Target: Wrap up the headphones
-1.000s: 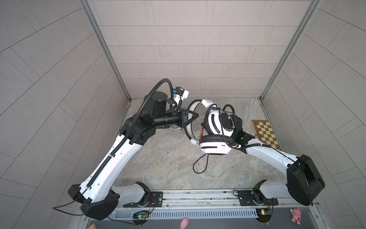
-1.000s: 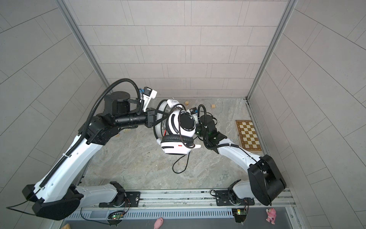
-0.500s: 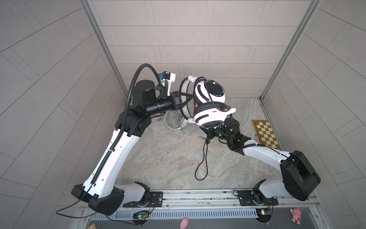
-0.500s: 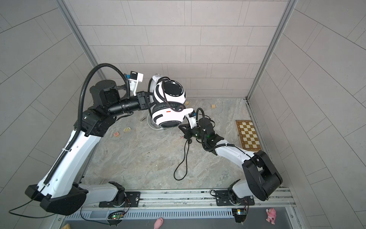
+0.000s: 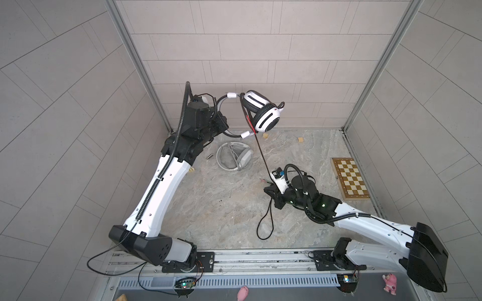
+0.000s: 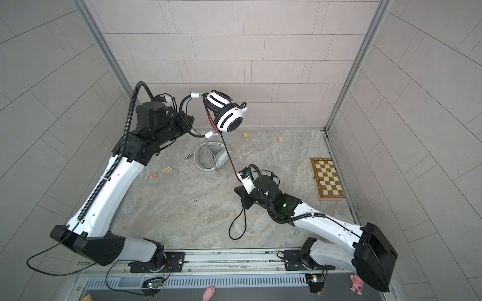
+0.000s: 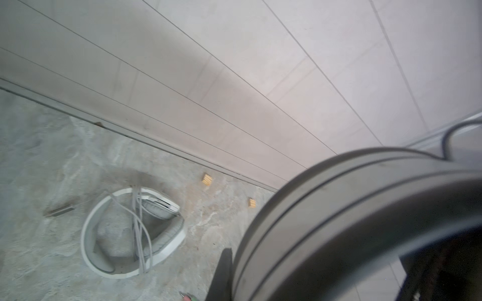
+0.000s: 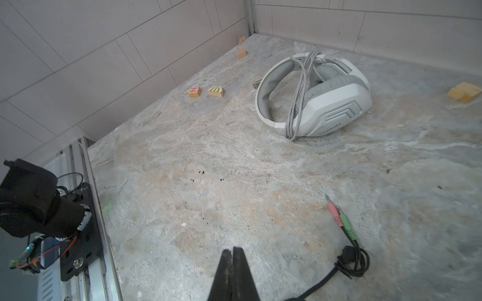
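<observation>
Tiled booth with a marbled table (image 5: pixel 208 213), seen from above. In both top views the left gripper (image 5: pixel 223 126) is raised near the back wall, clamped on the thin headband of the black-and-white headset (image 5: pixel 266 118), which hangs in the air with its ear cups close together. Its black cable (image 5: pixel 261 153) runs tight down to the right gripper (image 5: pixel 269 192), low over the middle of the table, then falls in a slack loop towards the front rail. Only the right wrist view shows that gripper's tips pressed together; the cable slips in under them at the frame edge, so the pinch itself is cut off. The same view shows the pink and green plugs (image 8: pixel 339 217) lying on the table. The white headset (image 5: pixel 233 159) lies flat towards the back left, its grey cable wound over it, apart from both grippers. In a top view two painted blocks (image 6: pixel 154 176) show beside the left arm. A chessboard (image 5: pixel 350 179) lies by the right wall. Bare table stretches from the white headset to the front rail. The left wrist view has blurred headband at its lower right
</observation>
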Motion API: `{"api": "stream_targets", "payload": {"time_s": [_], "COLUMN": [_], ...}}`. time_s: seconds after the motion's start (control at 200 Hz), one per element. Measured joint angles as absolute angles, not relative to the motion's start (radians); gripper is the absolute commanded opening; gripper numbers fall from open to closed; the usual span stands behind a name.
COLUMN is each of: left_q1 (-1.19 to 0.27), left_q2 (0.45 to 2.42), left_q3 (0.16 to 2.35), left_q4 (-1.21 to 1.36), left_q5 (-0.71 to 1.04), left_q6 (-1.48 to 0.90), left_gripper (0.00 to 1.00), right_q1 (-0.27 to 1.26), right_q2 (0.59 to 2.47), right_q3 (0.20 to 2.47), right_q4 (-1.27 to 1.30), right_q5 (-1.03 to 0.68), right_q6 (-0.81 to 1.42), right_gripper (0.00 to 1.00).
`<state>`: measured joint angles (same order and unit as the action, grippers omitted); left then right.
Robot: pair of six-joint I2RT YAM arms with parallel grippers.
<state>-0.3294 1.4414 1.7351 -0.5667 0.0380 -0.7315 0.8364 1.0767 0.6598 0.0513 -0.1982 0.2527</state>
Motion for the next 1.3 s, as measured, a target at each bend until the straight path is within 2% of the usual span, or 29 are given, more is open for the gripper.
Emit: {"api": "stream_targets", "payload": {"time_s": [0.33,0.54,0.721,0.911,1.076,1.301], "left_q1": [-0.331,-0.336,-0.347,-0.368,-0.453,-0.551], "left_q2": [1.559,1.562,1.562,1.547,1.541,1.524], "left_q3": [1.667,1.545,1.537,1.494,1.46,1.435], "left_q4": [-0.551,-0.533,-0.527,-0.495,-0.492,-0.559], "left_q5": [-0.175,-0.282,-0.311,-0.329,-0.373,-0.215], "left_q6": [-0.699,-0.693,-0.641,-0.605,-0.474,-0.228], "left_gripper": [0.0,0.0,0.0,0.0,0.0,0.0], "right_q1": [0.964,1.056,1.128,1.132,1.131,0.998], "right_q2": [0.86,0.852,0.86,0.897,0.943,0.999], "right_q3": [0.714,0.837,0.896,0.965,1.063,1.198], "right_q4": [-0.242,-0.345,-0.419,-0.431,-0.431,-0.447], "right_q5": [0.004,0.082,0.142,0.171,0.205,0.188], "right_q6": [0.183,0.164,0.152,0.113,0.05,-0.028], "right_gripper": [0.04,0.04,0.04,0.04,0.05,0.06]}}
